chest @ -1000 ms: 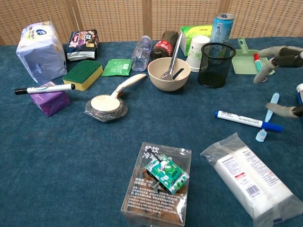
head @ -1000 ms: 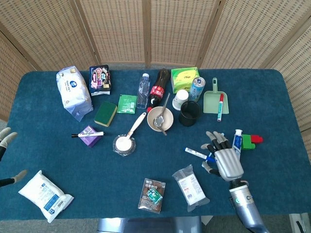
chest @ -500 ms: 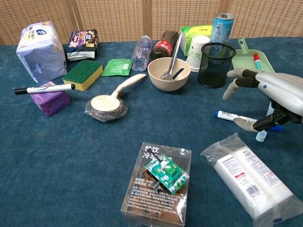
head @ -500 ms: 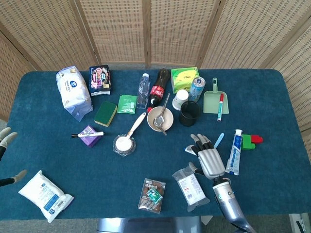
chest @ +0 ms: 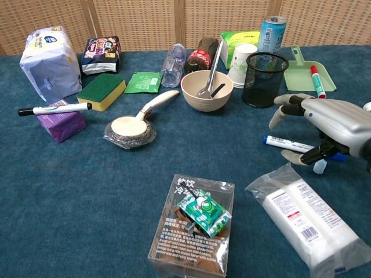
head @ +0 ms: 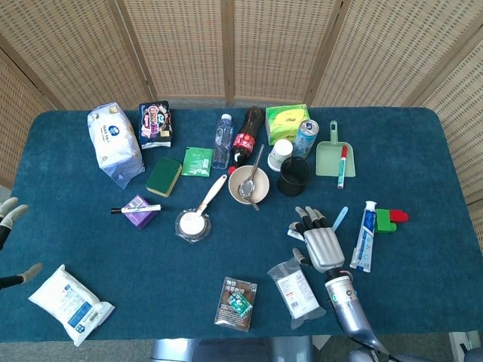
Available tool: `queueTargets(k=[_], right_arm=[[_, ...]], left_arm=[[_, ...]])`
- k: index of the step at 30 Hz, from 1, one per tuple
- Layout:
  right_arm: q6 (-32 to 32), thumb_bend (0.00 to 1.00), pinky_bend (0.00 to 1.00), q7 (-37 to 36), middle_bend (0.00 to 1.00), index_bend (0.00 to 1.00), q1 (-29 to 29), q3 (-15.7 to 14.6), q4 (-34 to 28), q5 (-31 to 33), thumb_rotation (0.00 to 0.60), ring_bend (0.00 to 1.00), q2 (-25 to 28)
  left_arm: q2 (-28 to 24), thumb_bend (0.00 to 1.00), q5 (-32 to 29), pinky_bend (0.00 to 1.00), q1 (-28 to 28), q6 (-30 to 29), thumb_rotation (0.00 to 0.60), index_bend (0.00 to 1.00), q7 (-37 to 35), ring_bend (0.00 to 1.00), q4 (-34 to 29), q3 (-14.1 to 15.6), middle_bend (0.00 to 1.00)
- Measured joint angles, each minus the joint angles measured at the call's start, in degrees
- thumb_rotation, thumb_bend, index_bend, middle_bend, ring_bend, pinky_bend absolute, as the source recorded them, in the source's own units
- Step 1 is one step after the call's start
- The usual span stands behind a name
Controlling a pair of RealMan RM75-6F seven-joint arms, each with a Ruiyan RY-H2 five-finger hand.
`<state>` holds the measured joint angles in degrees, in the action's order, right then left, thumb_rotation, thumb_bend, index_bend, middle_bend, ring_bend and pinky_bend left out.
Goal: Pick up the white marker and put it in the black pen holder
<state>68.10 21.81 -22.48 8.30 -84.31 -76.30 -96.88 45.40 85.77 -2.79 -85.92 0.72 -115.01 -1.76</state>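
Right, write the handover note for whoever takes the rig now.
Left hand: open, holds nothing, at the table's left edge.
Right hand: open, over the blue-capped marker, fingers beyond it and thumb on the near side. No grip shows yet.
Marker: flat on the table, in front of the pen holder.
Pen holder: upright beside the bowl, no marker in it.
Done: the hand is placed over the marker.
Left: close on the marker, lift it, drop it into the holder.
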Motion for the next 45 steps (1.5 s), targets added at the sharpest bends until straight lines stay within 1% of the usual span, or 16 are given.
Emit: queueTargets(k=[11,20,25,29,31,34,39,45], right_arm=[[-0.74,0.38,0.14,-1.27,0.00,0.32,-0.49,0.10,3.97,1.91,0.600,0.00,-1.43],[-1.12,0.38,0.14,-2.29,0.00,0.33,-0.63,0.07,5.89,3.00,0.600,0.00,-1.87],[-1.15,0.38,0.14,-3.14,0.00,0.37,-0.34,0.21,6.64,3.91,0.600,0.00,-1.23],[-1.13,0.38,0.15,-3.50,0.01,0.43,-0.27,0.16,6.91,4.10,0.600,0.00,-0.83],[-1.15,0.39,0.14,-3.48,0.01,0.45,-0.28,0.10,7.02,4.16,0.600,0.00,-0.81],[-1.16,0.41,0.14,-3.42,0.02,0.47,-0.31,0.06,7.39,4.31,0.600,0.00,-0.95],[-1.23,0.46,0.14,-3.23,0.04,0.52,-0.37,-0.06,8.48,4.66,0.600,0.00,-1.50],[-0.36,0.50,0.14,-3.04,0.04,0.54,-0.40,-0.11,8.49,4.07,0.600,0.00,-1.64]], left_arm=[[0.16,0.06,-0.24,0.00,-0.12,0.18,0.600,0.11,0.44,0.00,-0.10,-0.04,0.00],[0.20,0.06,-0.45,0.00,-0.11,0.11,0.600,0.11,0.43,0.00,-0.11,-0.10,0.00],[0.18,0.06,-0.54,0.00,-0.17,0.23,0.600,0.11,0.46,0.00,-0.07,-0.11,0.00],[0.24,0.06,-0.56,0.00,-0.18,0.23,0.600,0.11,0.64,0.00,-0.11,-0.10,0.00],[0.26,0.06,-0.56,0.00,-0.22,0.27,0.600,0.11,0.77,0.00,-0.21,-0.11,0.00],[0.30,0.06,-0.43,0.00,-0.21,0.32,0.600,0.11,0.91,0.00,-0.21,0.00,0.00],[0.33,0.06,-0.54,0.00,-0.22,0.29,0.600,0.11,0.91,0.00,-0.22,-0.05,0.00],[0.34,0.06,-0.62,0.00,-0.34,0.49,0.600,0.11,0.91,0.00,-0.21,-0.08,0.00]])
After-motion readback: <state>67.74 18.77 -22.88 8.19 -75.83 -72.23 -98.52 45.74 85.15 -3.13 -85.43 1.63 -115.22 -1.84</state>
